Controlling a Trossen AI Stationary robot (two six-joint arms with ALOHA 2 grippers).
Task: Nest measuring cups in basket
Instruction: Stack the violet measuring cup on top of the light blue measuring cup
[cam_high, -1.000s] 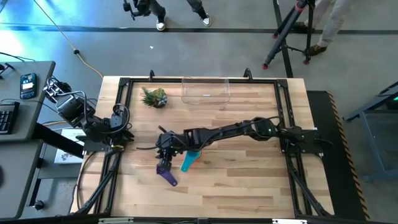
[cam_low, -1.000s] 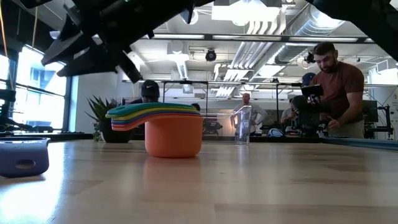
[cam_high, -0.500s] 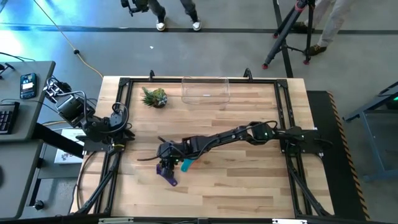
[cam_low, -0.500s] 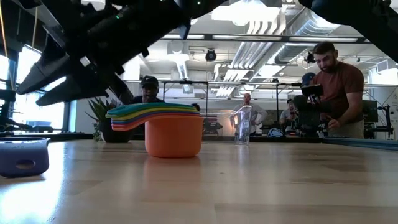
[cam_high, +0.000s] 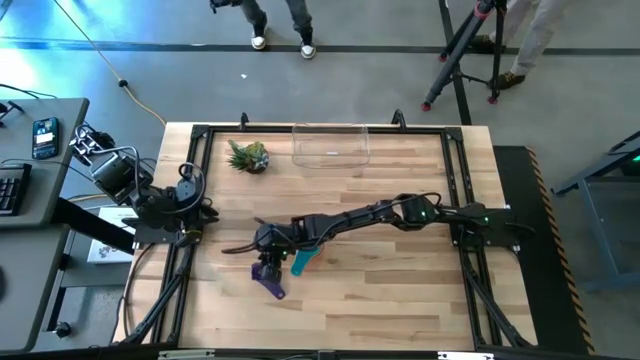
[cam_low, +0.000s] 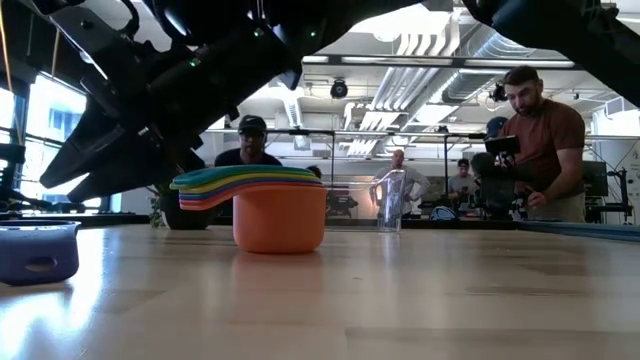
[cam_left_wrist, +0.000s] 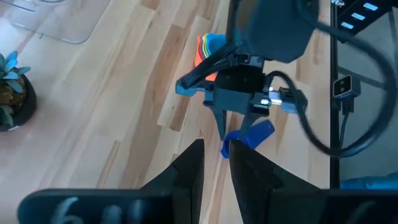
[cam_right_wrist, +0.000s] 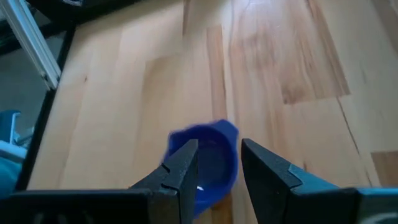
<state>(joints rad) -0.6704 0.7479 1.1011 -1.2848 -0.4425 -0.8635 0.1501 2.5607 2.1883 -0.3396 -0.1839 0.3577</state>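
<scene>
Purple cup (cam_right_wrist: 205, 163) on worktop (cam_high: 400, 290), half hidden behind right gripper (cam_right_wrist: 219, 163) fingers standing parted above it. Nested cup stack (cam_low: 262, 205) plain only at table height. Left gripper (cam_left_wrist: 214, 168) fingers slightly apart, empty. Basket (cam_high: 331, 143) far off.

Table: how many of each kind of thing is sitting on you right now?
Nested cup stack: 1
Loose purple cup: 1
Clear basket: 1
Small plant: 1
Total: 4
</scene>
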